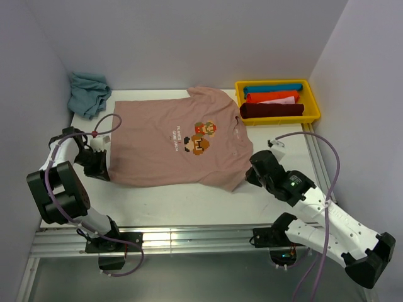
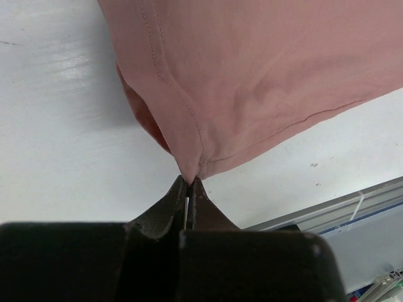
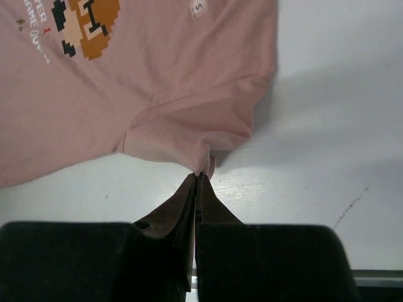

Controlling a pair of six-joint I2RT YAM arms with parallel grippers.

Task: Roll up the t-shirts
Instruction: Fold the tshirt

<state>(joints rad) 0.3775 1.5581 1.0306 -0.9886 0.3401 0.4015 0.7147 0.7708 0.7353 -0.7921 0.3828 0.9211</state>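
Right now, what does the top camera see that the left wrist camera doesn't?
Only the top view shows the whole pink t-shirt with its print, the yellow bin of rolled shirts, the blue cloth and both arms. Only the left wrist view shows the left jaws shut on the shirt's corner. Both show that shirt on the white table.

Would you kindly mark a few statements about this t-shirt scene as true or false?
1. The pink t-shirt lies spread flat on the table, print facing up. True.
2. The left gripper hangs open above the shirt. False: the left gripper is shut on a hem corner.
3. The right gripper pinches the edge of a sleeve. True.
4. The yellow bin is empty. False: the yellow bin holds rolled shirts.
5. A crumpled cloth lies between the arm bases. False: the blue-grey cloth sits in the far left corner.
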